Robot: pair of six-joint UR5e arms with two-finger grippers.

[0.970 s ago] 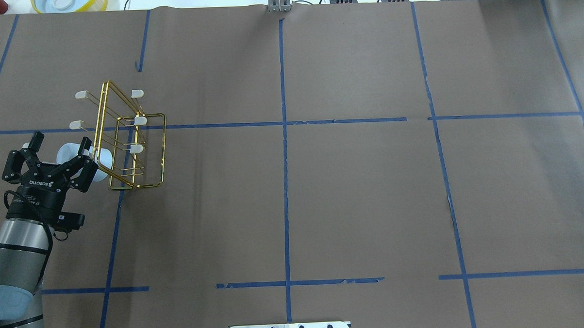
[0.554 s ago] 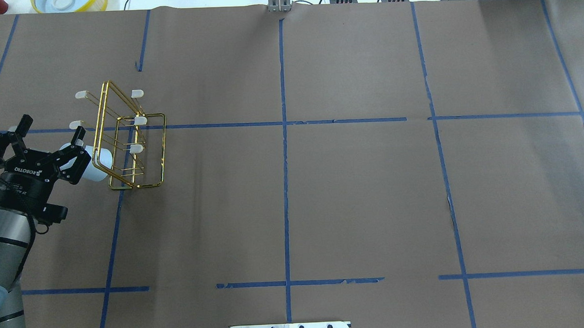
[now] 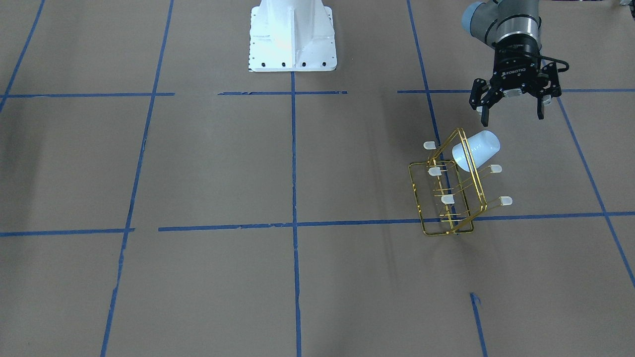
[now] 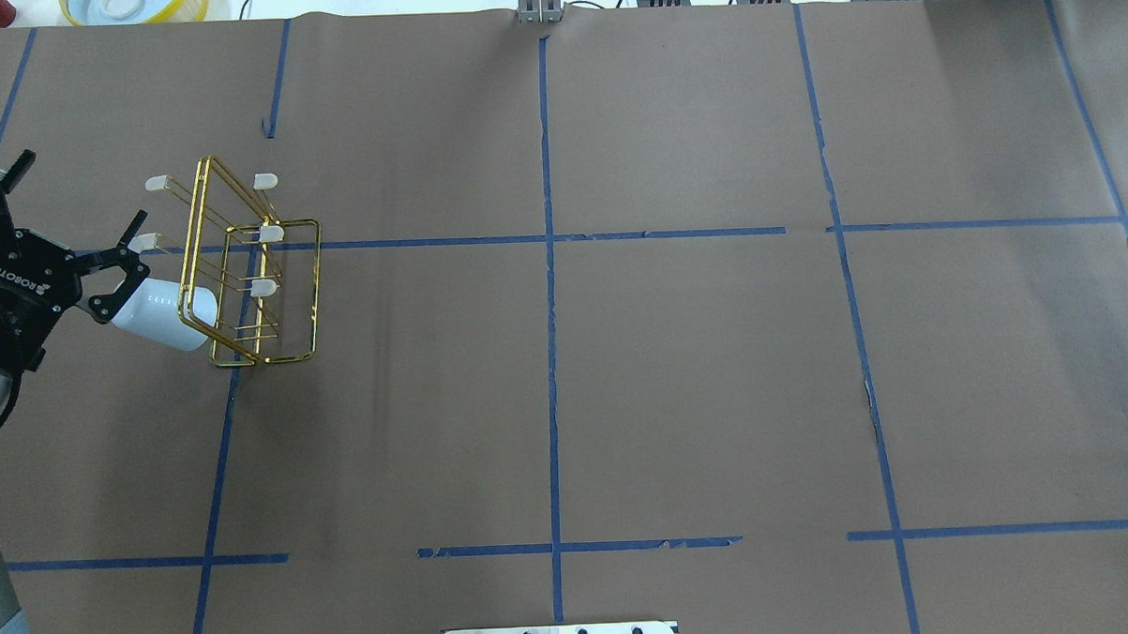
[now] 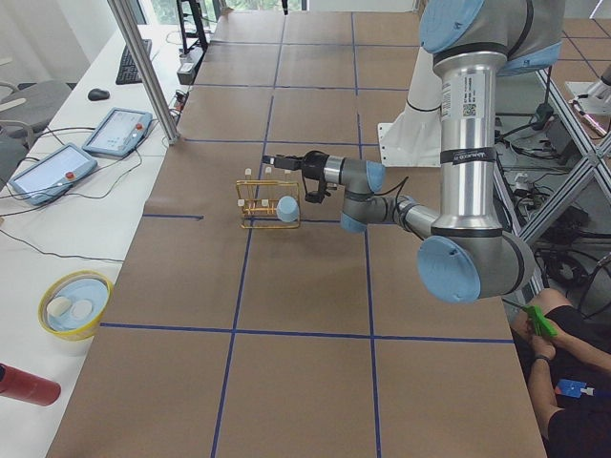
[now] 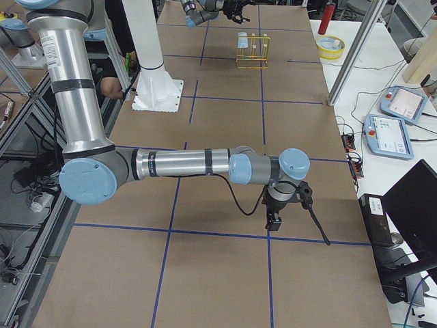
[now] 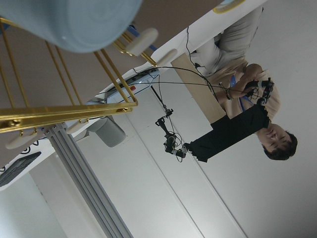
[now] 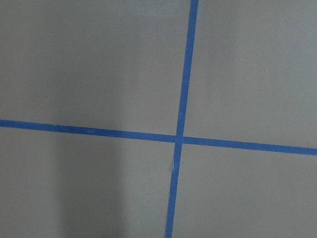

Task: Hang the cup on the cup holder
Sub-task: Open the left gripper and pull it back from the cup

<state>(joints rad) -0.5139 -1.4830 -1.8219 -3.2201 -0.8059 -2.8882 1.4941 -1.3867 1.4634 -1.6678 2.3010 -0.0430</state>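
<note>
- Standing wide apart, the two black fingers of the left gripper (image 3: 512, 116) (image 4: 79, 189) hold nothing.
- Just beyond those fingertips, with a clear gap in the front-facing view, is the small pale blue-white tapered plastic cup (image 3: 475, 150) (image 4: 160, 313). Its closed base is turned toward the fingers and its mouth points away from them.
- The cup sits tilted and off the table, slipped over a slanting prong on the finger-facing side of the thin gold wire cup holder (image 3: 416, 198) (image 4: 316, 288).
- The cup holder stands on the brown paper-covered table (image 4: 697, 369), on the far side of the cup from the fingers. Its five other prongs show bare whitish tips (image 3: 505, 201).
- From the left wrist camera, the cup's round base (image 7: 74, 20) fills the top corner, with gold wires and whitish tips beside and below it.
- The right gripper (image 6: 287, 215) hangs low over the table, well apart from the cup holder. Its fingers are spread wide apart.
- Under the right wrist camera lies a crossing of blue tape lines (image 8: 178, 139).
</note>
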